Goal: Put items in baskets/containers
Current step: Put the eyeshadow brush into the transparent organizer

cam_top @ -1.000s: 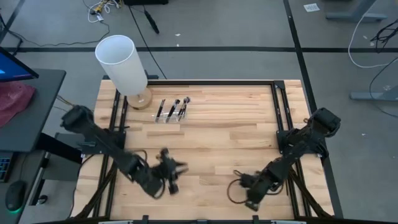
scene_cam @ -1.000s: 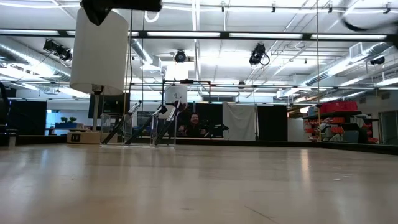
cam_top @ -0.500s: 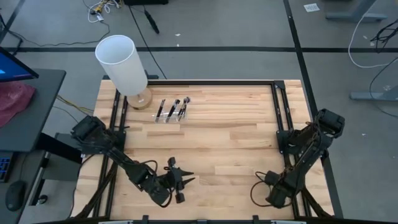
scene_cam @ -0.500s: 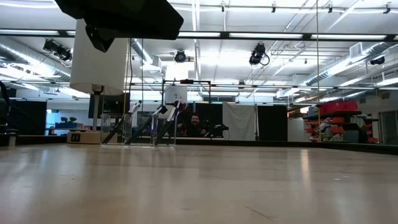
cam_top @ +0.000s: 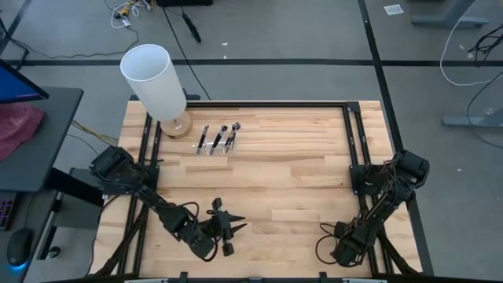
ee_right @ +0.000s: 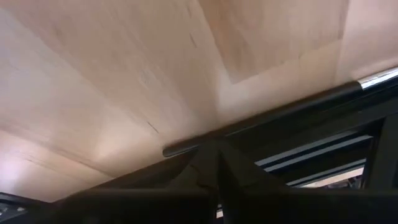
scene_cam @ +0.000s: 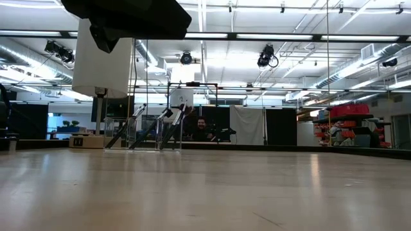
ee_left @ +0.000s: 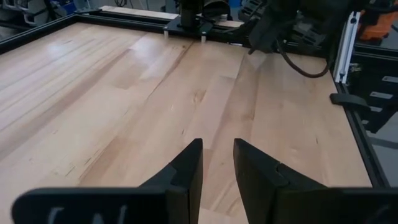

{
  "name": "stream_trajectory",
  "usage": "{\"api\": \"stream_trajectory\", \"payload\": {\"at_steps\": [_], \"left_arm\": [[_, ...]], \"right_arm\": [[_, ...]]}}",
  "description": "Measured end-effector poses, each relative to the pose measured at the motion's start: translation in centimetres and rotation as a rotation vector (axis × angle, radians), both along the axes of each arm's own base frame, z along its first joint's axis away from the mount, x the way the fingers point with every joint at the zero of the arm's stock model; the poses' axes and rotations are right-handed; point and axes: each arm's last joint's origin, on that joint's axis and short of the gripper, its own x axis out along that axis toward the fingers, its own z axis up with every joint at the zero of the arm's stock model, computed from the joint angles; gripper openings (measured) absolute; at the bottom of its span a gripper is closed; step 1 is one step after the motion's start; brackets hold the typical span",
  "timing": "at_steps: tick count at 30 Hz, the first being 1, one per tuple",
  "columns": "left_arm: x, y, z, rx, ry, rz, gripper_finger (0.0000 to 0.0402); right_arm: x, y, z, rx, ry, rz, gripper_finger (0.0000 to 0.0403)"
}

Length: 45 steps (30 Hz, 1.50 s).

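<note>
Three dark makeup brushes (cam_top: 219,137) lean upright in a clear holder (cam_top: 211,150) at the table's far left, also seen in the low view as brushes (scene_cam: 146,127) in the holder (scene_cam: 142,135). My left gripper (cam_top: 233,231) hovers open over bare wood near the table's near edge, left of centre, with nothing between its fingers (ee_left: 217,148). My right gripper (cam_top: 343,251) is shut and empty at the near right corner, pointing down at the table's edge rail (ee_right: 210,149).
A tall white cylinder (cam_top: 154,79) on a round wooden base stands at the far left corner, right beside the holder. Black frame rails (cam_top: 355,141) run along the table's sides. The wide middle of the wooden table (cam_top: 291,169) is bare.
My left gripper has come down and moved a little toward the near edge, then kept still. My right gripper has swung toward the table's near right corner, sunk and tipped steeply downward. The brushes and holder have not moved.
</note>
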Motion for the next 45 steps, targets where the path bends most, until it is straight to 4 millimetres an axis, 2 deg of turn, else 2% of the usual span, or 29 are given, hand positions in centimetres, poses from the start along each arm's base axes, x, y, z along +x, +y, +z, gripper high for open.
{"api": "stream_trajectory", "payload": {"at_steps": [5,10,13,20,24,29,33,36,41,45], "left_arm": [[0.0,0.0,0.0,-0.002,-0.002,0.001,0.0092],[0.1,0.0,0.2,-0.015,-0.017,0.001,0.0092],[0.1,0.0,0.3,-0.018,-0.021,0.001,0.0092],[0.1,-0.1,0.3,-0.024,-0.026,-0.002,0.0092],[0.1,-0.1,0.3,-0.024,-0.025,-0.002,0.0092],[0.1,-0.1,0.3,-0.017,-0.023,-0.004,0.0092],[0.1,-0.1,0.3,-0.016,-0.022,-0.005,0.0092],[0.1,-0.1,0.3,-0.015,-0.022,-0.004,0.0092],[0.1,-0.1,0.3,-0.015,-0.021,-0.004,0.0092],[0.1,-0.1,0.3,-0.021,-0.022,-0.003,0.0092]], "right_arm": [[0.7,0.3,0.5,0.003,-0.032,0.008,0.0002],[2.8,1.9,2.0,0.002,-0.278,0.100,0.0002],[3.5,2.3,2.8,-0.055,-0.416,0.111,0.0002],[3.4,2.4,2.9,-0.225,-0.588,-0.074,0.0008],[2.7,3.1,2.9,-0.294,-0.755,-0.187,0.0052],[2.4,4.1,3.1,-0.318,-1.069,-0.271,0.0143],[3.3,4.0,1.3,-0.399,-1.113,-0.214,0.0204],[4.7,3.7,-0.9,-0.472,-1.114,-0.190,0.0220],[6.2,3.2,-3.7,-0.585,-1.196,-0.152,0.0211],[6.0,3.1,-4.2,-0.613,-1.209,-0.135,0.0181]]}}
